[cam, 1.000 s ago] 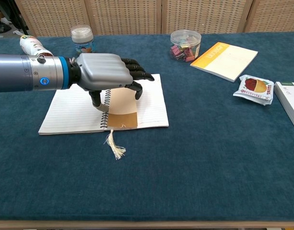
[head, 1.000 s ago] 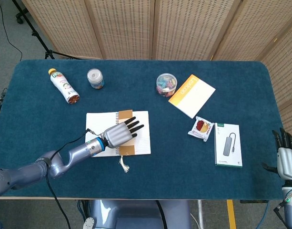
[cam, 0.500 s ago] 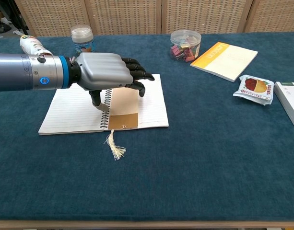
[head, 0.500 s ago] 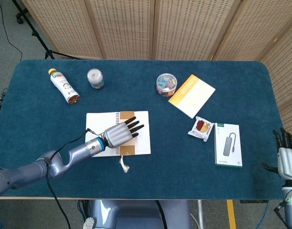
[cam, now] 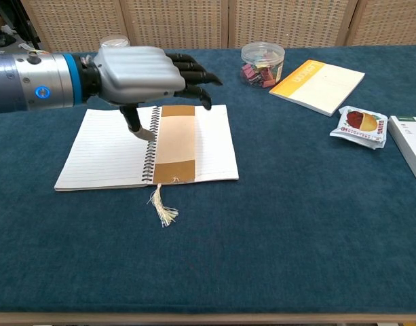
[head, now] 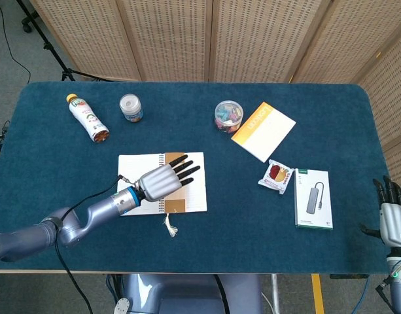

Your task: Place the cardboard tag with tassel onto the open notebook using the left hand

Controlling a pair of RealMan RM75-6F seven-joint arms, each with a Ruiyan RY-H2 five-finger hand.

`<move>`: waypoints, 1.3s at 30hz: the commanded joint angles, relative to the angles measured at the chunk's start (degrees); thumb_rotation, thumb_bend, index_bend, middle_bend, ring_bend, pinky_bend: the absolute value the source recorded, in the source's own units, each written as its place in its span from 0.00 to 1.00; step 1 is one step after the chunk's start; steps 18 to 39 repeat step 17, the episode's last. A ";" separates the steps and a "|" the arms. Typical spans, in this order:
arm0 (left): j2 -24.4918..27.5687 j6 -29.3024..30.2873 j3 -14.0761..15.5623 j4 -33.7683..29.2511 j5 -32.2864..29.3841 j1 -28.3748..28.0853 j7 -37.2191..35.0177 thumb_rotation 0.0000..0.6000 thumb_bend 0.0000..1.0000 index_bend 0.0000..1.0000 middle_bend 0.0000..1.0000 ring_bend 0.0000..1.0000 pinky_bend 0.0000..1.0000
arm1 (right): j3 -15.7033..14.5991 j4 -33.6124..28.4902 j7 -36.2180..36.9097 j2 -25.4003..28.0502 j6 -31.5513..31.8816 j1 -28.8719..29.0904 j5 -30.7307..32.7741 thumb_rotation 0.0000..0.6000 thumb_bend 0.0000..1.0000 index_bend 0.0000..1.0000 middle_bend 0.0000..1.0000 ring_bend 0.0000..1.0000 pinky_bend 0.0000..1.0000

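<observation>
Your left robot hand (cam: 143,75) hovers empty, fingers spread, above the open notebook (cam: 112,149), because the cardboard tag (cam: 175,144) lies flat beside the spiral, its tassel (cam: 163,209) trailing onto the desk (cam: 296,224).

We're looking at a staged lab/studio: woven folding screens (head: 252,39) closing off the back, tripod legs (head: 53,46) w/ cable on the floor, blue-carpeted counter (head: 56,170) w/ assorted props.
</observation>
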 commanded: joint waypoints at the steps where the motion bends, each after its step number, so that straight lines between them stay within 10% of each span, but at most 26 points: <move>1: 7.32 6.82 -1.74 -10.57 -5.20 6.35 0.75 1.00 0.06 0.09 0.00 0.00 0.00 | -0.27 -0.17 0.67 0.19 0.91 -0.26 -1.21 1.00 0.00 0.03 0.00 0.00 0.00; 9: 16.78 27.46 1.49 -23.84 -13.88 26.13 1.10 1.00 0.00 0.00 0.00 0.00 0.00 | -1.01 -0.09 3.76 0.05 5.71 -1.14 -7.23 1.00 0.00 0.03 0.00 0.00 0.00; 17: 16.67 41.83 5.43 -20.45 -17.48 43.83 -10.49 1.00 0.00 0.00 0.00 0.00 0.00 | -1.87 -0.89 4.92 0.52 7.63 -1.71 -10.32 1.00 0.00 0.03 0.00 0.00 0.00; 39: 16.67 41.83 5.43 -20.45 -17.48 43.83 -10.49 1.00 0.00 0.00 0.00 0.00 0.00 | -1.87 -0.89 4.92 0.52 7.63 -1.71 -10.32 1.00 0.00 0.03 0.00 0.00 0.00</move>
